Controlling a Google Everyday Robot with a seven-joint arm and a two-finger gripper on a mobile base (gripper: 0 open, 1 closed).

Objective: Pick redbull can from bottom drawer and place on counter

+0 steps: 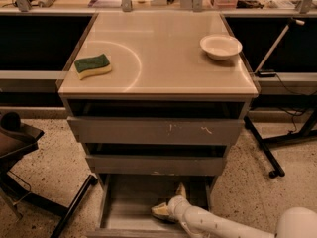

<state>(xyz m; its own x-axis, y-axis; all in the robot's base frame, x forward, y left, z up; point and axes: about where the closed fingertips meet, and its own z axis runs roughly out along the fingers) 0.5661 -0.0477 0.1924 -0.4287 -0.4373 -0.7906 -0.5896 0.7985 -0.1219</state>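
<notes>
The bottom drawer (130, 202) is pulled out below the two wider grey drawer fronts. My gripper (171, 201) is inside it, right of the middle and low over the drawer floor, at the end of my white arm (213, 224), which comes in from the lower right. Its two pale fingers stand apart, one pointing up towards the back and one lying to the left. The redbull can partly shows under the left finger. The beige counter (158, 48) is the cabinet's top.
A green sponge (92, 65) lies on the counter's left side and a white bowl (221, 46) at its back right. A dark stand (29, 182) is on the floor to the left, and black legs with a caster (270, 157) are to the right.
</notes>
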